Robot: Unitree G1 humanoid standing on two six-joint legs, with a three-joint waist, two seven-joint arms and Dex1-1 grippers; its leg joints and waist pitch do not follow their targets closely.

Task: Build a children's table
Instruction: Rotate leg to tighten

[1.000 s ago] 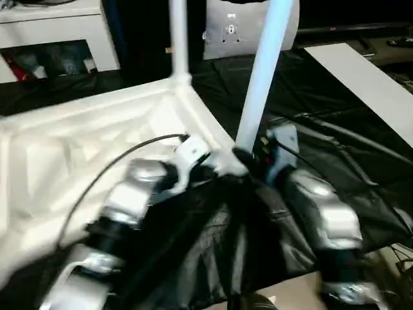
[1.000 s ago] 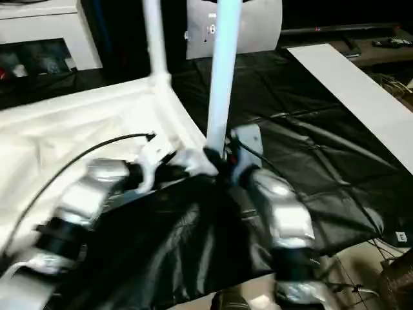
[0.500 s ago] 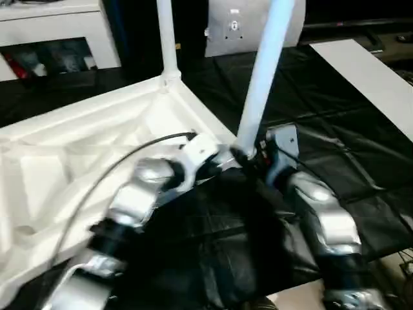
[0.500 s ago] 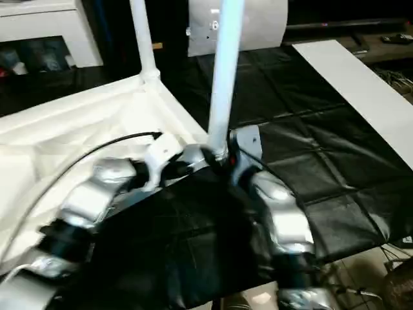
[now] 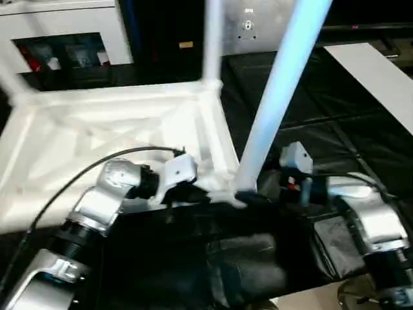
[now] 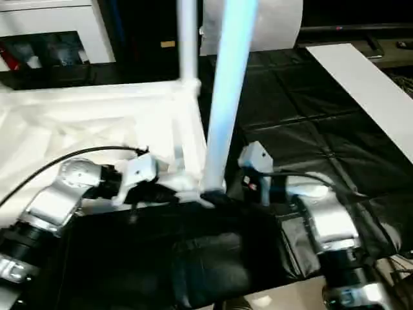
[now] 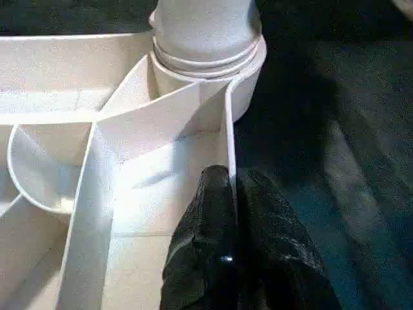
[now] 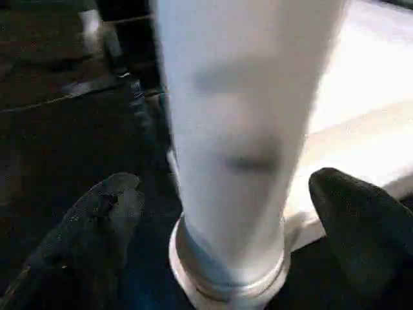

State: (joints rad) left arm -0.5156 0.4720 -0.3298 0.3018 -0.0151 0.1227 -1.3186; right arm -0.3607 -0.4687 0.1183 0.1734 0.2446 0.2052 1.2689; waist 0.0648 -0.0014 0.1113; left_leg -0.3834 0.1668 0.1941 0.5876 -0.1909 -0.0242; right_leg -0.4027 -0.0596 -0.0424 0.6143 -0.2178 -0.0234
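The all-white plastic children's table (image 5: 116,123) lies upside down on a black quilted cloth (image 5: 361,129), its rectangular top with raised rim facing up. 3 long round tapered tube legs stand upright in corner sockets: the near leg (image 5: 277,97) and two far legs (image 5: 211,39).

The left gripper (image 7: 226,206) has its fingers clenched across the thin rim wall, just beside the near leg's socket. The right gripper (image 8: 222,213) has its fingers (image 8: 97,219) released and spread wide on either side of the near leg's base, apart from it.

The top looks light and hollow, ribbed underneath, so probably stiff enough yet inclined to slide on the cloth; the rim makes a narrow, secure pinch point. The legs seem smooth and slippery, best gripped low near the socket, where leverage on the joint is least.
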